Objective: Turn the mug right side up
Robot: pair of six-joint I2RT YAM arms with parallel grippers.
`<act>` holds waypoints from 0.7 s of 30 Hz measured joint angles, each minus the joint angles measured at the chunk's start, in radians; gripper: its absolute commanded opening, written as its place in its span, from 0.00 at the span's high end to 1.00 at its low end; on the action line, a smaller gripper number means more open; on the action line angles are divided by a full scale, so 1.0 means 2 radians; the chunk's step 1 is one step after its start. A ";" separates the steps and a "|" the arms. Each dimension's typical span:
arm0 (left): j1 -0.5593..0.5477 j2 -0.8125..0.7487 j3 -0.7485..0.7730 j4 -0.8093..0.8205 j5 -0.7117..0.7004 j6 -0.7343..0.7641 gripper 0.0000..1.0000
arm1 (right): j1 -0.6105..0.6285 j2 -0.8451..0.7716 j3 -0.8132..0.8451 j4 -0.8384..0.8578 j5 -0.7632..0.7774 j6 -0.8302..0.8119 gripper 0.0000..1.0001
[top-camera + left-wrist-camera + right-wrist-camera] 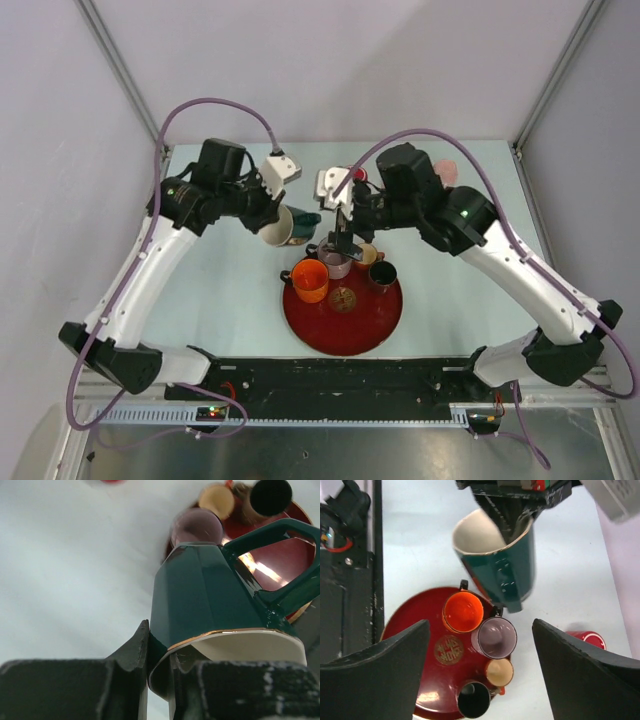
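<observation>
The dark green mug (300,222) has a cream inside and a gold rim. It hangs tilted in the air just behind the red tray (362,322), mouth toward the near left and handle toward the tray. My left gripper (268,212) is shut on its rim, one finger inside and one outside, as the left wrist view shows (159,647) on the mug (200,590). My right gripper (345,240) is open and empty above the tray's far edge; its view (480,625) shows the mug (507,567) ahead of it.
The tray (415,680) holds upright cups: orange (310,281), purple (338,264), tan (368,254) and black (383,274). A small red cup (587,639) lies on the table behind the tray. A black rail runs along the table's near edge.
</observation>
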 measured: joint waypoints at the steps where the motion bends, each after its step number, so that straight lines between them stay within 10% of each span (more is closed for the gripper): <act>1: -0.002 0.006 0.000 -0.019 0.000 -0.015 1.00 | 0.006 0.006 0.000 -0.003 0.010 -0.018 0.22; 12: -0.027 0.016 0.019 -0.089 0.000 -0.077 1.00 | 0.031 0.105 0.059 -0.054 0.064 -0.088 0.45; 18: -0.032 0.016 0.025 -0.092 -0.002 -0.078 1.00 | 0.041 0.122 0.083 -0.081 0.064 -0.101 0.93; 21: -0.033 0.016 0.026 -0.100 -0.002 -0.071 0.85 | 0.047 0.125 0.088 -0.091 0.067 -0.104 0.99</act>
